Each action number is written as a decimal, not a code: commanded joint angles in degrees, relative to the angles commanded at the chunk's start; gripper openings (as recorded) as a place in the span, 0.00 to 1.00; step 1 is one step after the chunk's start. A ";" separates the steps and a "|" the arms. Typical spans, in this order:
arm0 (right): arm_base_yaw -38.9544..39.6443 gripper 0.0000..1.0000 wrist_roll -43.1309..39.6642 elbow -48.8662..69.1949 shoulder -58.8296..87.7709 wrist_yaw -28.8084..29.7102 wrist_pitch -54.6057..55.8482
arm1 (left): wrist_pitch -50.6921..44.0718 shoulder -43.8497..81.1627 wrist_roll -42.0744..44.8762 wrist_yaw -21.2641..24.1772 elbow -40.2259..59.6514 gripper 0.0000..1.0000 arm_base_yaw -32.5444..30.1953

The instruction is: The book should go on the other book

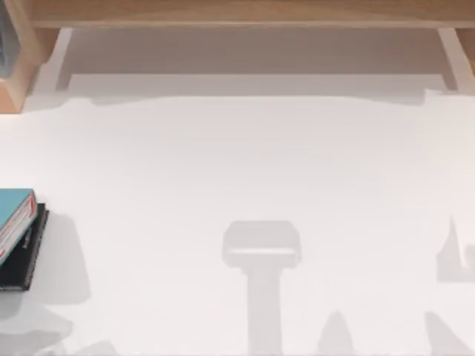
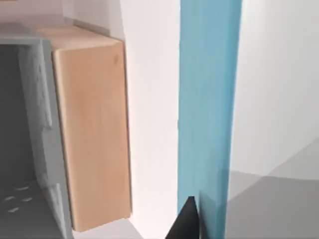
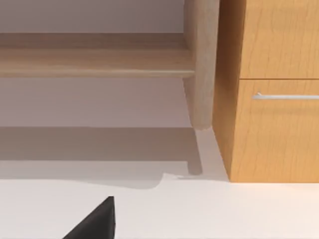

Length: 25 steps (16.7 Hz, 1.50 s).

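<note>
At the table's left edge the teal-blue book (image 1: 15, 211) lies on top of the flat black book (image 1: 26, 259). Its white page edge and red stripe face right, and it sits shifted a little toward the back of the black one. The left wrist view shows the teal cover (image 2: 207, 99) as a long blue strip, with a black part of my left gripper (image 2: 187, 221) right beside its near end. A black part of my right gripper (image 3: 94, 221) hangs over the white table, far from both books.
A wooden shelf (image 1: 237, 11) runs along the back of the table, with a wooden box (image 1: 15, 74) at the back left. The box (image 2: 92, 129) stands close to the teal book. A drawer front with a metal handle (image 3: 279, 94) stands at the back right.
</note>
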 joint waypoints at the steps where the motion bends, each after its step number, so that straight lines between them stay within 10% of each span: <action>1: 0.00 1.00 0.00 0.00 0.00 0.00 0.00 | 0.00 0.00 0.00 0.00 0.00 0.00 0.00; 12: 0.00 1.00 0.00 0.00 0.00 0.00 0.00 | 2.66 2.44 -0.69 -0.85 0.14 0.00 -1.07; 25: 0.00 1.00 0.00 0.00 0.00 0.00 0.00 | 2.66 2.44 -0.69 -0.85 0.14 0.98 -1.07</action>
